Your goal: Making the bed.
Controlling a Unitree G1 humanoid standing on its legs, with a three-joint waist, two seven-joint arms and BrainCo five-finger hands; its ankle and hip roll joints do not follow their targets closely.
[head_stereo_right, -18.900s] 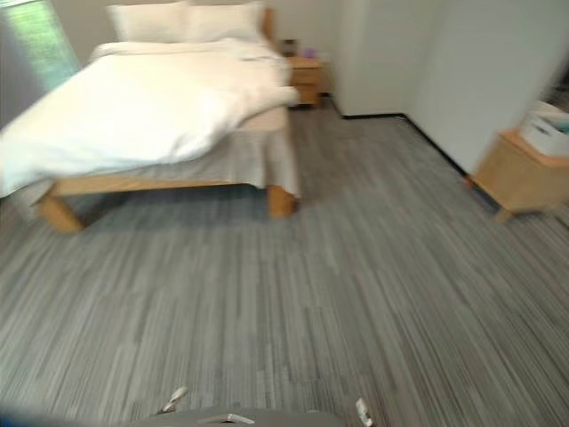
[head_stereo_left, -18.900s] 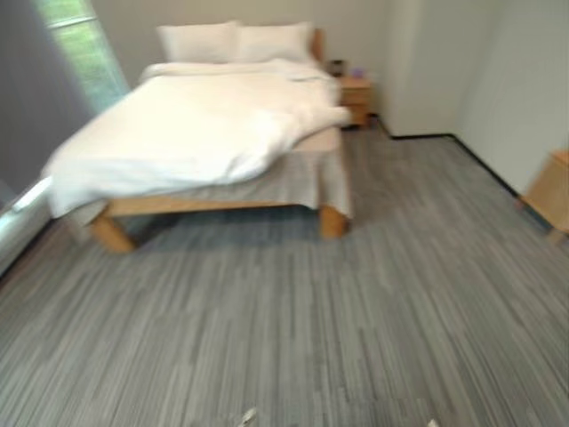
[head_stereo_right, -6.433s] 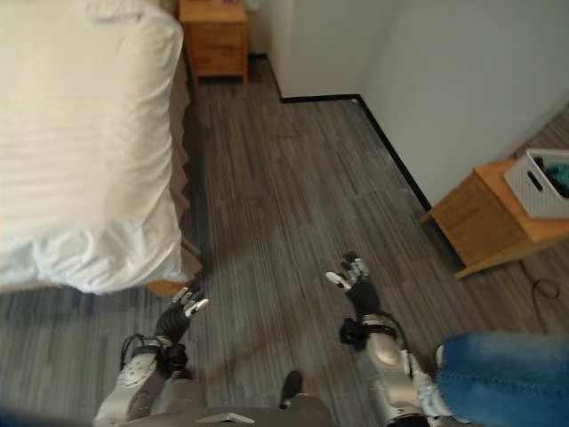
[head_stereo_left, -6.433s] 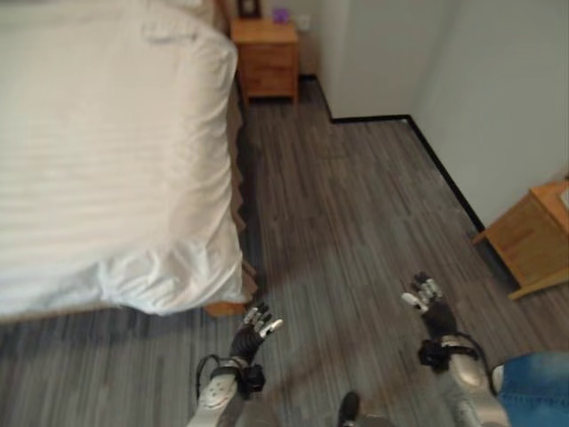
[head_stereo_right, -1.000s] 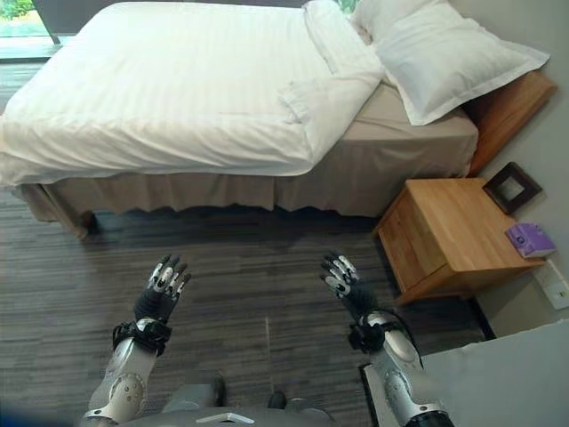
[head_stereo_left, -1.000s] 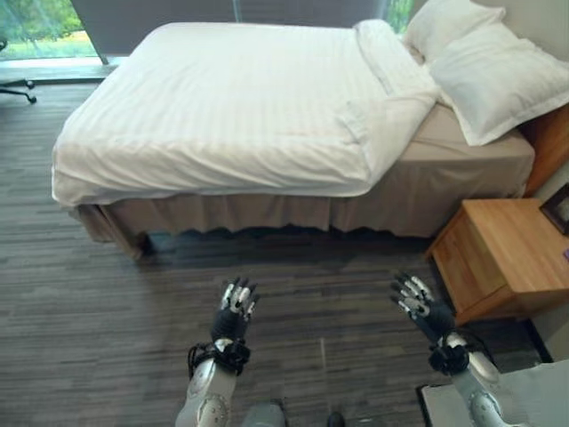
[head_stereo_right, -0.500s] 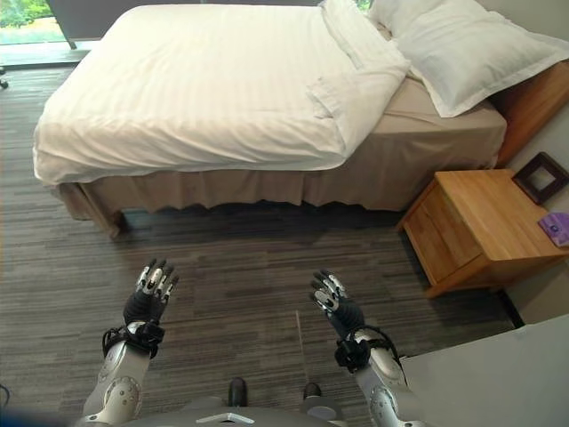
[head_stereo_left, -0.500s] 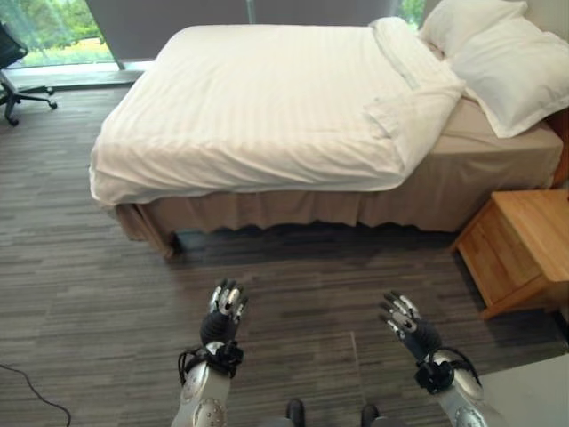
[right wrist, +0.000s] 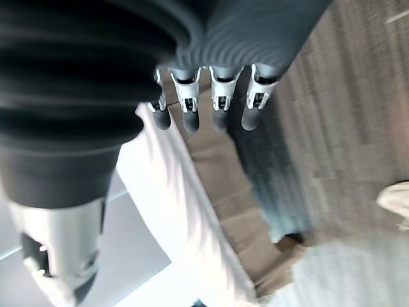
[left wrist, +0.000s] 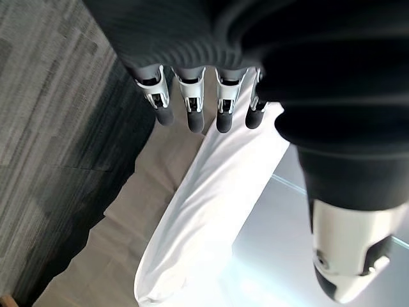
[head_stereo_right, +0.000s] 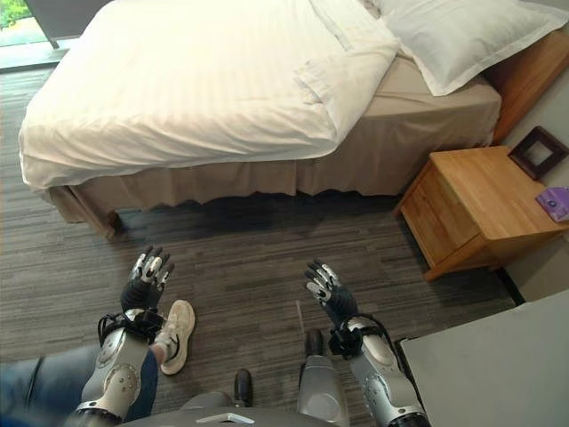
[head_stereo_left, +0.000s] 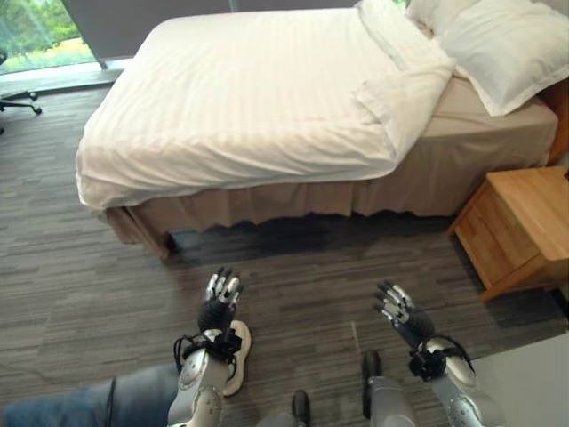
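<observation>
Left eye view: bed (head_stereo_left: 267,107) well beyond left hand (head_stereo_left: 218,311), right hand (head_stereo_left: 402,316); fingers seemingly spread, empty

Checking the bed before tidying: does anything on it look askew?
Yes. The white duvet is bunched and folded back at its pillow-end corner, leaving the beige sheet bare beside the pillows.

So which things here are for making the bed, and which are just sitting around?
For the job:
white duvet, its corner folded back near the pillows
pillows
bed
left hand and right hand, both open, holding nothing

Just there:
wooden nightstand
picture frame
purple item
a person's shoe
</observation>
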